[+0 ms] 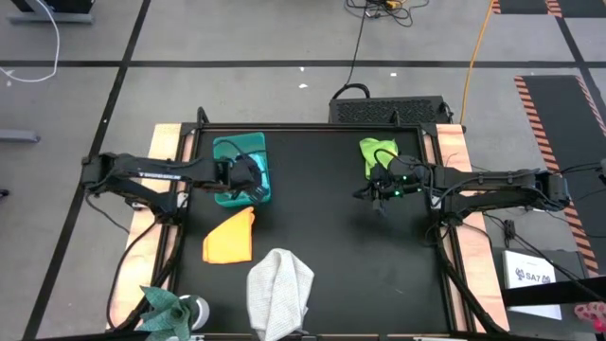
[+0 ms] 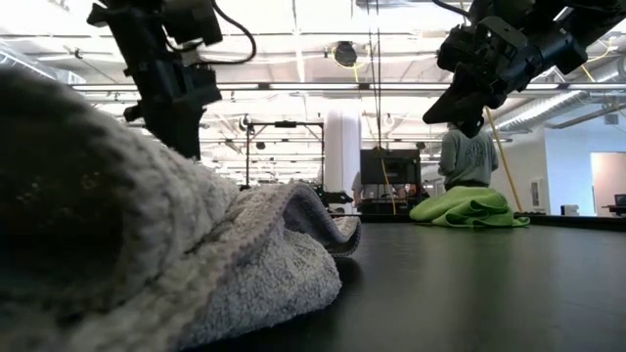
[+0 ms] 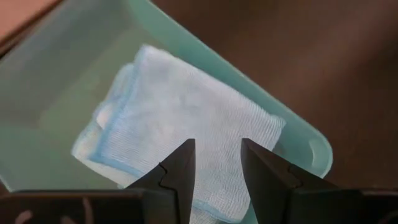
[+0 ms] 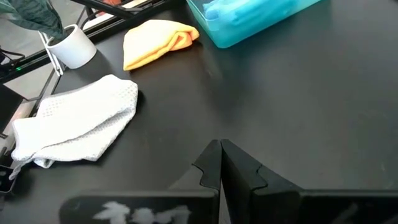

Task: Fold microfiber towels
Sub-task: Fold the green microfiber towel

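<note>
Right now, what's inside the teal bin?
A folded light blue towel lies in the teal bin, under the left gripper's open jaws. Anything beneath the towel is covered.

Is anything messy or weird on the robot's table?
Yes. The grey towel lies crumpled at the table's front edge, and the green towel is bunched near the back. The blue towel sits folded in the bin.

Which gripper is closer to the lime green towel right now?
Right. The right gripper hangs just in front of the lime green towel, fingers shut. The left gripper is across the table, open over the bin.
</note>
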